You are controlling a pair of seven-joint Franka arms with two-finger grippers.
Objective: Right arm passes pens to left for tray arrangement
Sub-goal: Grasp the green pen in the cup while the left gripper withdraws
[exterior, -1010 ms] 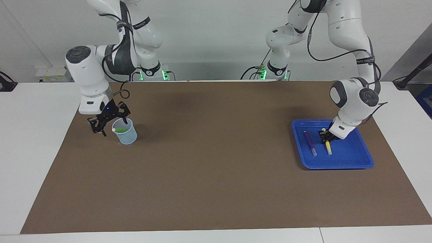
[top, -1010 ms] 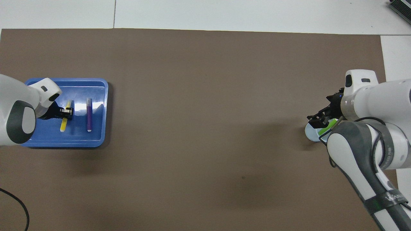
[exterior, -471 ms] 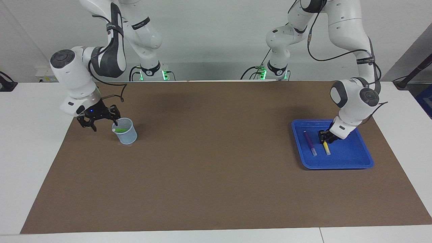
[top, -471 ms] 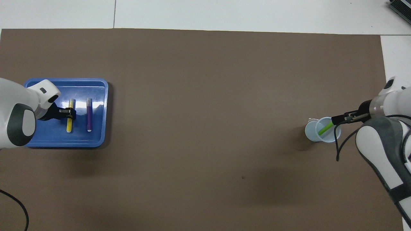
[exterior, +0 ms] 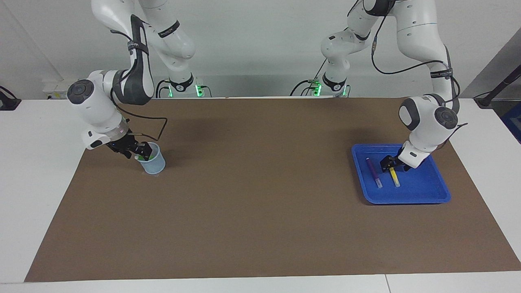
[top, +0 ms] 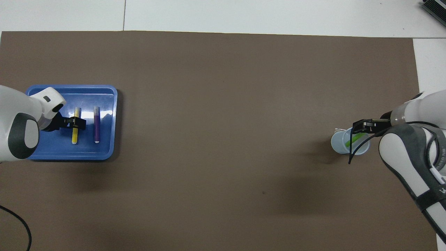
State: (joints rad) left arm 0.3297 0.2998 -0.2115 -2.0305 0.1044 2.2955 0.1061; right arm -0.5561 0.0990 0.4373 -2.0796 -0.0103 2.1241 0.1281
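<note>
The blue tray (exterior: 423, 194) lies at the left arm's end of the table, also in the overhead view (top: 41, 153). The purple pen (exterior: 373, 171) (top: 96, 125) and the yellow pen (exterior: 394, 177) (top: 74, 134) lie side by side in it. My left gripper (exterior: 392, 163) (top: 77, 122) is open, low over the yellow pen's upper part. The green pen (exterior: 145, 156) (top: 352, 140) leans inside a small pale blue cup (exterior: 152, 164) (top: 339, 146) at the right arm's end. My right gripper (exterior: 139, 151) (top: 360, 124) is at the cup's rim, over the green pen's top end.
A brown mat (exterior: 260, 203) covers most of the white table. The cup stands near the mat's edge at the right arm's end. A black cable (top: 353, 153) hangs from the right wrist over the cup.
My left gripper laid the yellow pen flat in the tray beside the purple one and let go. My right gripper swung out beside the cup, then came back in to its rim.
</note>
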